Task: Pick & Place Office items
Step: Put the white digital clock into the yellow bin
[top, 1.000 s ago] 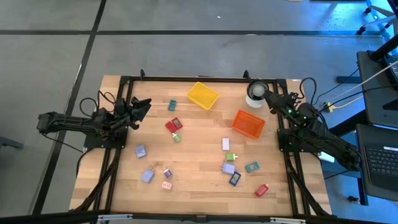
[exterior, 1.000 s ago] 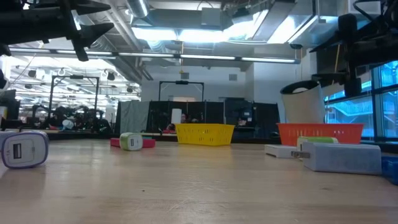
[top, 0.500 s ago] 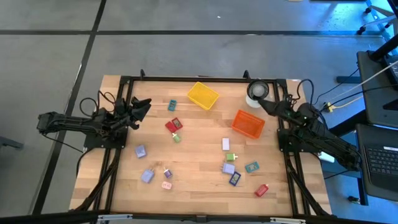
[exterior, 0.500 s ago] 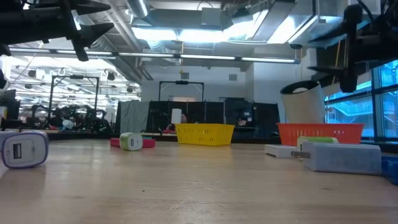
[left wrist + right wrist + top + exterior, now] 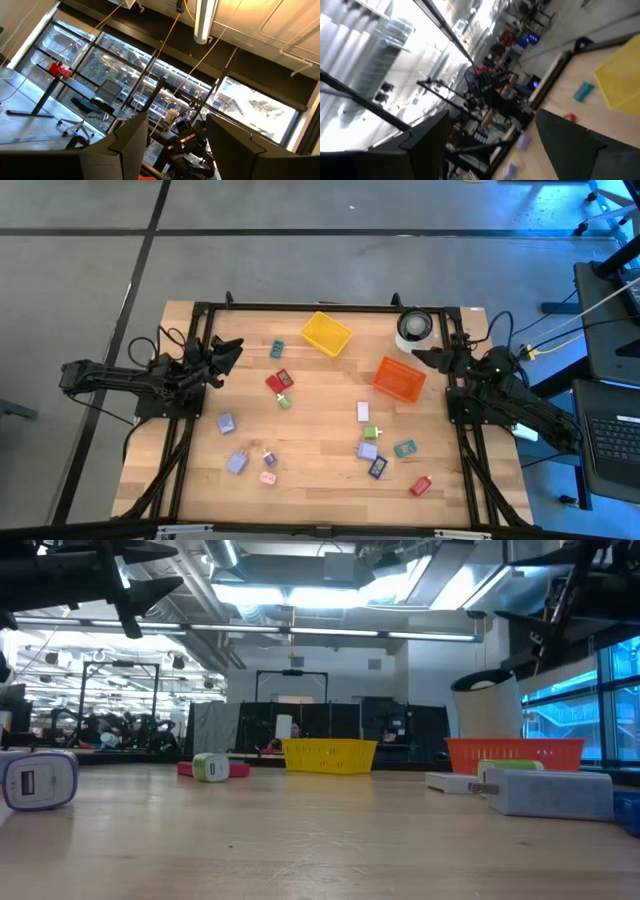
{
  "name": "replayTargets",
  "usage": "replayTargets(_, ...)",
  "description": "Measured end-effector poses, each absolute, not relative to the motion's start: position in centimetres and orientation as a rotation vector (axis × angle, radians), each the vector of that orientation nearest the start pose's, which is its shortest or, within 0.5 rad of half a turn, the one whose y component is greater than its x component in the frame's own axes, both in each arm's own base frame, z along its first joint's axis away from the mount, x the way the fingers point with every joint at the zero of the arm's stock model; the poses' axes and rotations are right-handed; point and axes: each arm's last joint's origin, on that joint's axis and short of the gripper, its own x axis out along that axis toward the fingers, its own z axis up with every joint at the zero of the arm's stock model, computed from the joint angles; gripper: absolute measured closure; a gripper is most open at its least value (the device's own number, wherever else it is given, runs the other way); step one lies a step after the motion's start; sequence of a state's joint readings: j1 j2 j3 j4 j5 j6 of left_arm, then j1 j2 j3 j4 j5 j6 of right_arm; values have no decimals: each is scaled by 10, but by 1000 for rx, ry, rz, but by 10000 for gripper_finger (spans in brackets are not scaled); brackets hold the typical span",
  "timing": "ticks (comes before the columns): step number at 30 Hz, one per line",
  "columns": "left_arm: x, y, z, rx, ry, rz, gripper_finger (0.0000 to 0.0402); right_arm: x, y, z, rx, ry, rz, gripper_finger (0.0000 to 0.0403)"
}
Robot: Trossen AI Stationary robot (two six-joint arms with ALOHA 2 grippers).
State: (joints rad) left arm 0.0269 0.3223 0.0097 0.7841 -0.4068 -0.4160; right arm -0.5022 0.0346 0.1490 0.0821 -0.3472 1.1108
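The office items lie scattered on the wooden table: a red piece (image 5: 277,383), a teal one (image 5: 278,349), lavender ones (image 5: 226,423) (image 5: 237,463), a pink one (image 5: 268,477), a white one (image 5: 364,412), a dark blue one (image 5: 378,467) and a red one (image 5: 421,486). My left gripper (image 5: 232,352) hangs open above the table's left side, away from every piece; its fingers frame only the room in the left wrist view (image 5: 175,150). My right gripper (image 5: 420,358) is open in the air by the orange bin's far right corner (image 5: 495,150).
A yellow bin (image 5: 326,333) stands at the far middle, an orange bin (image 5: 399,379) to its right and a white roll (image 5: 413,328) at the far right corner. Black frame rails run along the table's left, right and far edges. Bare wood lies between the two clusters.
My right gripper has swung from above the white roll toward the near edge and turned to point toward the table's left, ending beside the orange bin. The left arm and all pieces have stayed where they were.
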Motion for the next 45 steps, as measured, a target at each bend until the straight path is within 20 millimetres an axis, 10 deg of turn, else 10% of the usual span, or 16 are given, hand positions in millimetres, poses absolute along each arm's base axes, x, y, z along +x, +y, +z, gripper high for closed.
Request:
replayTargets(14, 105, 14, 212, -491, -550, 324, 205, 102, -41, 204, 893, 20, -22, 104)
replayTargets(29, 105, 14, 212, -492, -550, 324, 205, 131, -53, 278, 384, 5, -109, 104)
replayTargets(45, 105, 14, 212, -491, -550, 324, 205, 194, -67, 282, 683, 509, -650, 104)
